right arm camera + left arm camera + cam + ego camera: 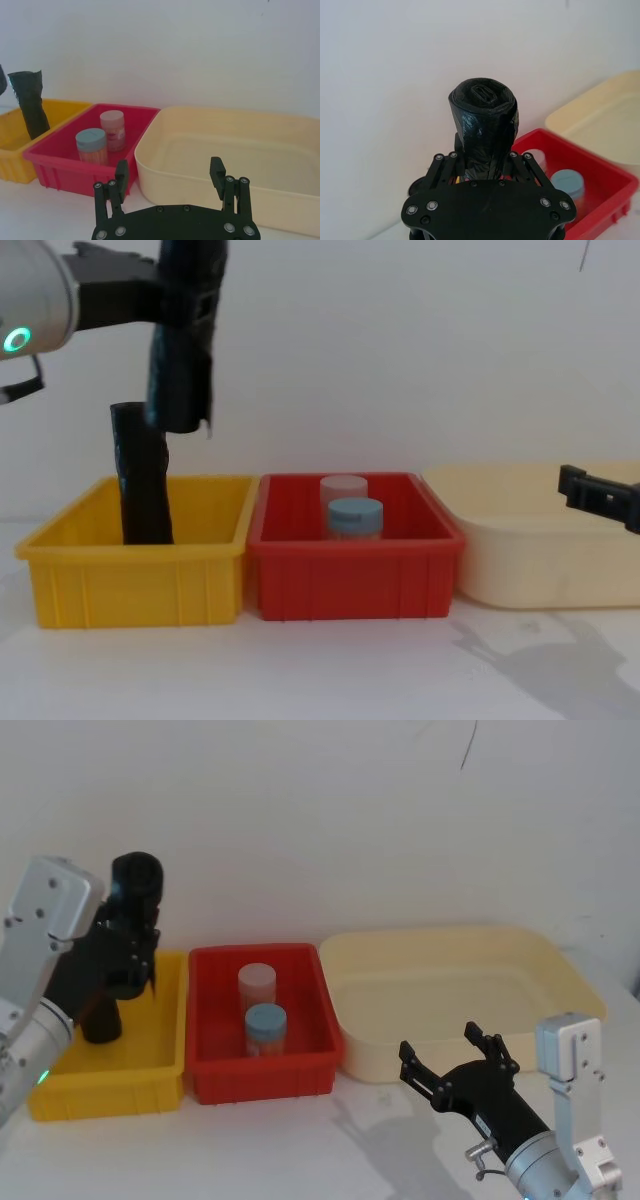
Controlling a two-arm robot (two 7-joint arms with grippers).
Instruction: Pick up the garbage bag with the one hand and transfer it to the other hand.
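Yellow bin (130, 585): black roll (143, 490), upright, base hidden. Red bin (350, 580): two jars (266, 1020). Garbage bag (185, 340) aloft over the yellow bin, clamped in left gripper (130, 945) fingers. Right gripper (440, 1045) fingers spread, holding nothing.

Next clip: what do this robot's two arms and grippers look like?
The left arm and right arm are silver-grey with boxy joint housings; the left carries a green glowing ring. The left gripper and right gripper are black two-finger linkages, their bases dotted with silver screw heads.
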